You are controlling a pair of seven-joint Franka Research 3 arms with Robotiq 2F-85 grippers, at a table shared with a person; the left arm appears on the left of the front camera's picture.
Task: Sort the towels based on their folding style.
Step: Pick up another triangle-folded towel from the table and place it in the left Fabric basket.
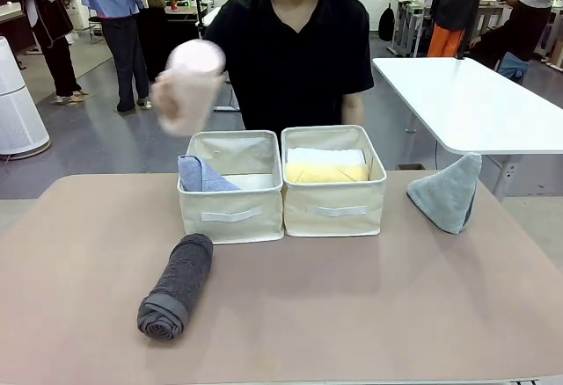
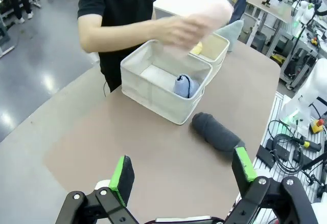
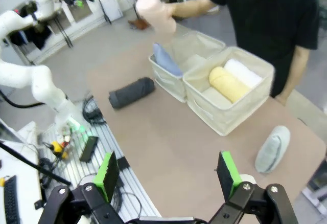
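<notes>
Dark grey rolled terry towel [image 1: 179, 286] is lying on the tabletop [image 1: 352, 297], just before the left-hand cream fabric bin [image 1: 230, 214], long axis running 1-to-7 o'clock in the front view. Left gripper [image 2: 181, 175], jaws spread and empty, is finding it right of centre in its view, the nearer arm. Right gripper [image 3: 167, 175], likewise released, is hanging farther off.

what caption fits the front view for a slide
Person holds pink rolled towel above two cream bins; dark grey roll lies in front

The dark grey towel [image 1: 176, 286], lower left in the front view, is rough, matt terry cloth. The grey-green towel [image 1: 447, 193] at right has the same looped nap. The yellow towel [image 1: 326, 172] and white towel [image 1: 325, 156] look soft and fluffy. The left bin [image 1: 202, 222] and right bin [image 1: 303, 218] are matt cream woven cloth. The bench [image 1: 369, 315] is smooth, matt beige. The left hand [image 2: 183, 169] is black plastic with matt green pads [image 2: 120, 175].
</notes>
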